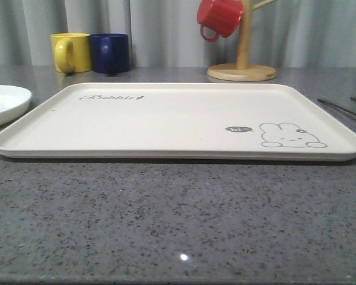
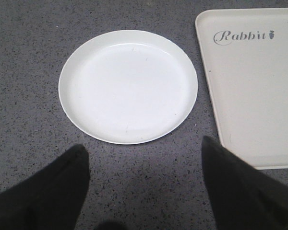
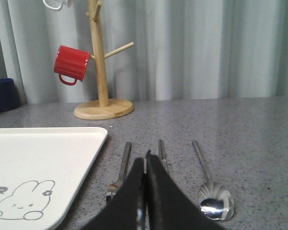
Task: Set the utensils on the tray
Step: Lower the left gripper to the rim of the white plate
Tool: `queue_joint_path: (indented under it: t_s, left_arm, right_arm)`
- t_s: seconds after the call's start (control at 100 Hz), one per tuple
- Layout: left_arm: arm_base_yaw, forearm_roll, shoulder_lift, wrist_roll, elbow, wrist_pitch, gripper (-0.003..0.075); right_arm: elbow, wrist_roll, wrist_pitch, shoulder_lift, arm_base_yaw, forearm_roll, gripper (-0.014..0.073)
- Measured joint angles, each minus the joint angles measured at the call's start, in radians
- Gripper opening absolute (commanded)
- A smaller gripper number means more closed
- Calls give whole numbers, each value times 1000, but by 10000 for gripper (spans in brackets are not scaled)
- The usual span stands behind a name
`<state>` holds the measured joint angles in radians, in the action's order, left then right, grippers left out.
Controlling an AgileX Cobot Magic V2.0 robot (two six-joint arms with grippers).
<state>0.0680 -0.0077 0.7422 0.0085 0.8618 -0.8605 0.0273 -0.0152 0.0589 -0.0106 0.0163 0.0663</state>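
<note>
tray (image 1: 178,119) bare in the middle, ready to fill | plate (image 2: 128,85) at its 9 o'clock, left gripper (image 2: 146,189) spread wide above | fork (image 3: 120,172), chopsticks (image 3: 162,154), spoon (image 3: 210,189) at 3 o'clock | right gripper (image 3: 145,191) pressed together, holding nothing

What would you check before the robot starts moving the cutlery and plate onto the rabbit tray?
1. Tray surface free to receive items: ok, nothing lies on it.
2. Plate reachable: ok, it sits beside the tray in front of the left end effector.
3. Left end effector ready to grasp: ok, fingers spread wide.
4. Fork, chopsticks and spoon lying apart: ok, laid side by side on the counter.
5. Right end effector ready to grasp: not ok, fingers closed together.
6. Chopsticks' near ends: cannot tell, hidden by the fingers.
</note>
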Motion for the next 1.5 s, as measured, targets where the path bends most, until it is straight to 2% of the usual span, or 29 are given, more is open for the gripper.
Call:
queue_joint_path:
  t_s: [0.28,0.66,0.87,1.14,1.5]
  left_arm:
    - [-9,22,96,-38,15,38,517]
    - [-170,38,468,-67,154,75,517]
    - [-225,38,651,-63,248,86,517]
    - [-234,38,807,-53,311,116,517]
    - [-234,38,896,-53,316,125,517]
  right_arm:
    - [0,0,0,0,0,0,-68]
    - [0,0,0,0,0,0,-68]
    - [0,0,0,0,0,0,-68]
    - [0,0,0,0,0,0,-68]
    - [0,0,0,0,0,0,-68]
